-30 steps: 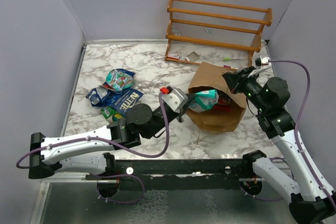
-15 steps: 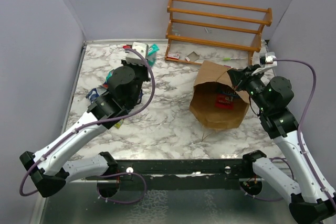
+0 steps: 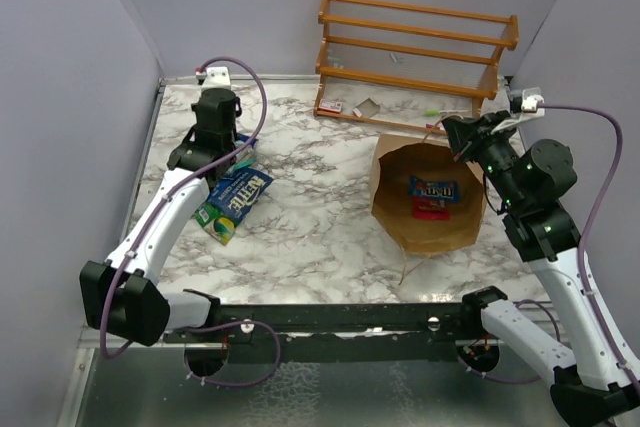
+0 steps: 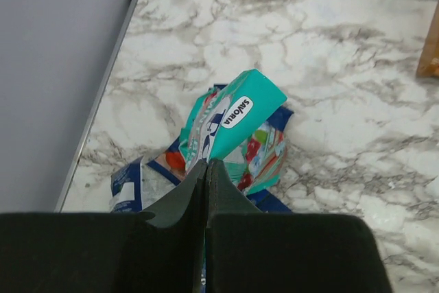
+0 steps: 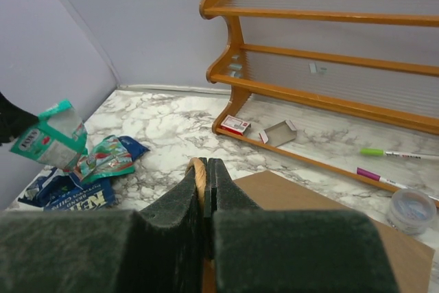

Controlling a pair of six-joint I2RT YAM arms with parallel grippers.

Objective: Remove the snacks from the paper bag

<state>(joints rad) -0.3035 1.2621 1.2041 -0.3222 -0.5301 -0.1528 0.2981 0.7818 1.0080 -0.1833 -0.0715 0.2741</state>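
The left end effector, far left of the paper bag, is clamped on a teal packet whose label looks like "Savoria". It is held above a dark blue packet marked "Kettle" on the bench. The right end effector is closed, pinching the bag's string handle. Inside the bag lie a blue packet and a red packet.

Left arm: the left gripper is carrying the teal packet away from the paper bag and is now hanging over the snack pile at far left | Right arm: the right gripper, pinching the string handle, is drawing it upward | Bag: its mouth is opening wider, baring a blue packet and a red packet inside
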